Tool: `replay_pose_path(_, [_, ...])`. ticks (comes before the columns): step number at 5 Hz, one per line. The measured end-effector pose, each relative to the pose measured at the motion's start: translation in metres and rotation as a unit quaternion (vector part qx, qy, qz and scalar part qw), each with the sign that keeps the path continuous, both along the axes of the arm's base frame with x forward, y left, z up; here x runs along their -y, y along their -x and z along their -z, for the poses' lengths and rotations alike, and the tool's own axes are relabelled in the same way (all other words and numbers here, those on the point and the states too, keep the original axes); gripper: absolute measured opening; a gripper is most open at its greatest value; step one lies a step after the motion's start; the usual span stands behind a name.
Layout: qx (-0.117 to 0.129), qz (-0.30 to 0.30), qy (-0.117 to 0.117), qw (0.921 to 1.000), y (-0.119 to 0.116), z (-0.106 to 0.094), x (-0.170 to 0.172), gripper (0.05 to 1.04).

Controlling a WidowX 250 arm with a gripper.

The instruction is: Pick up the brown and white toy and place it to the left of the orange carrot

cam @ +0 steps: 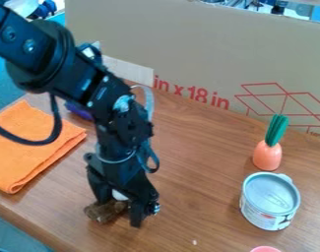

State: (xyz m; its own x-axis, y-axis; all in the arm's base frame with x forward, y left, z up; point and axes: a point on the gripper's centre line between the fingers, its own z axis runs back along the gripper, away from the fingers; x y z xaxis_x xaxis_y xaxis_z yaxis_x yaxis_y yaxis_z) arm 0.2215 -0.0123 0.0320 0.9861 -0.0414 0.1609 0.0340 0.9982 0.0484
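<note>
At the near edge of the view, right of the middle, is the top of a pink rounded thing (pixel 265 249), cut off by the frame. A tiny pale speck (pixel 194 242) lies on the wood left of it. The black gripper (pixel 126 211) is low over the near left part of the wooden table (pixel 195 197), right at a rough brown lump (pixel 106 211) that lies on the surface; I cannot tell whether the claw is spread or pinching it. A small white piece (pixel 119 196) shows just behind the lump.

Well to the right stands an upright tin can (pixel 271 201), its pale metallic lid bearing a pull tab and hiding the contents. Its white label carries fine dark print and a reddish patch. Just behind it stands an orange toy carrot (pixel 267 155) with green leaves on top. Bare wood runs between gripper and can.

On the left, a folded orange cloth (pixel 34 147) lies near the table's slanting front edge. Beyond it, partly behind the arm (pixel 77 69), is a purple thing (pixel 79 111). A cardboard panel (pixel 188 49) stands along the far side, with red lettering and a red line drawing of an open box.
</note>
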Motion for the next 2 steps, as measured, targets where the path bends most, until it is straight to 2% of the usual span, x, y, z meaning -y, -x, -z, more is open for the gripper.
replay_pose_path(1, [0.003,-0.026,0.003,0.9997,0.0022,0.0037,-0.0073,0.951])
replay_pose_path(2, [0.021,-0.039,0.006,0.999,0.0014,-0.0042,-0.0086,0.676])
